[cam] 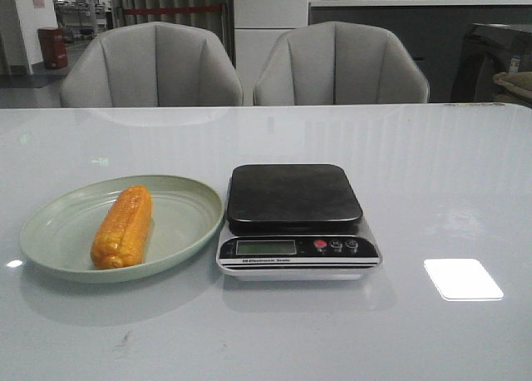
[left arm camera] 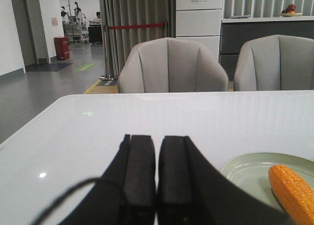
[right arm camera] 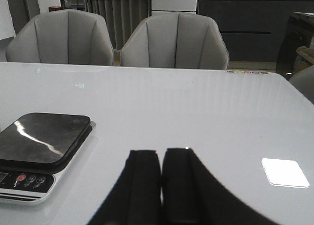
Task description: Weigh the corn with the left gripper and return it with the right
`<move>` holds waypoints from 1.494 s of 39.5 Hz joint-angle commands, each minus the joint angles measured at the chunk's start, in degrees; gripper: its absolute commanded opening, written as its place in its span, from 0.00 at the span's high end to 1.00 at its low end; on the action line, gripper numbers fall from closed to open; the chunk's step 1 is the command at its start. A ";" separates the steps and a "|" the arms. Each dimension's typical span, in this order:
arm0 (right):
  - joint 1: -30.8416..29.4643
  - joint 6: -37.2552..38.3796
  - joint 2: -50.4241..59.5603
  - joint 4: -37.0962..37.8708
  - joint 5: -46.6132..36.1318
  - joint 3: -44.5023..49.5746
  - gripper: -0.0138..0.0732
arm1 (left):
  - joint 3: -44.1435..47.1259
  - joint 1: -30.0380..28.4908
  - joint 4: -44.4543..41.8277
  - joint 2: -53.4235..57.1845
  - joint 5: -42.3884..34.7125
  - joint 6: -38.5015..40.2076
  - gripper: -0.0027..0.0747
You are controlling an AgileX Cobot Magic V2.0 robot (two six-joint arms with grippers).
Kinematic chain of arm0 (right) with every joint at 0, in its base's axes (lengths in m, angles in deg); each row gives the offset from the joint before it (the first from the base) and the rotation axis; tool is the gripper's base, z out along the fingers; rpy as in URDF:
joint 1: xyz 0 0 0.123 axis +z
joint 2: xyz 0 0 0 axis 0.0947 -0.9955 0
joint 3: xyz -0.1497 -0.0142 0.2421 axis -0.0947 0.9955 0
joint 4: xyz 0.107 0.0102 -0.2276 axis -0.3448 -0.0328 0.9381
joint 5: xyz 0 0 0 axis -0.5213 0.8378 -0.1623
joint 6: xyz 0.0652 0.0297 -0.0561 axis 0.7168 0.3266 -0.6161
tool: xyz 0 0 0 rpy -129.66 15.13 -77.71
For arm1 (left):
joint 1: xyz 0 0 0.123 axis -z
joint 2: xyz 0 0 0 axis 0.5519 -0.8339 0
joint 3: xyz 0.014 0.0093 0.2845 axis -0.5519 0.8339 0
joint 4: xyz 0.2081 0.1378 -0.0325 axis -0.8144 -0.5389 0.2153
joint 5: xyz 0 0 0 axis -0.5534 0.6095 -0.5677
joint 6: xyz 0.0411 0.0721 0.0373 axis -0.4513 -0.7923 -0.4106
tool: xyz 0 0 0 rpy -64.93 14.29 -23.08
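Corn [left arm camera: 293, 191] lies in the plate [left arm camera: 245, 168], just beside the left end effector [left arm camera: 156, 185]; both end effectors partly open, empty. Looks rigid, glossy, probably slippery: grip mid-cob across its width.

Orange-yellow corn [cam: 122, 226], kernel rows; pale green plate [cam: 179, 219]; black-topped silver scale [cam: 294, 196]; white table [cam: 432, 181].

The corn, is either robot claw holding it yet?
No. The corn lies free on the plate; the left gripper and right gripper are partly open, empty.
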 commanded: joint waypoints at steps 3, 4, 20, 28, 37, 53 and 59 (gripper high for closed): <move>-0.46 0.02 1.04 0.82 -4.87 0.58 0.65 | 1.76 -0.13 0.16 1.16 -4.36 0.17 0.82; -0.46 0.02 1.04 0.82 -4.87 0.58 0.65 | 1.76 -0.13 0.16 1.16 -4.36 0.17 0.82; -0.46 0.02 1.04 0.82 -4.87 0.58 0.65 | 1.76 -0.13 0.16 1.16 -4.36 0.17 0.82; -0.46 0.02 1.04 0.82 -4.87 0.58 0.65 | 1.76 -0.13 0.16 1.16 -4.36 0.17 0.82; -0.46 0.02 1.04 0.82 -4.87 0.58 0.65 | 1.76 -0.13 0.16 1.16 -4.36 0.17 0.82; -0.46 0.02 1.04 0.82 -4.87 0.58 0.65 | -1.33 -0.13 0.63 0.94 -21.17 0.52 0.82; -0.46 0.02 1.04 0.82 -4.87 0.58 0.65 | -9.50 -0.13 0.63 -2.15 -10.88 0.52 0.82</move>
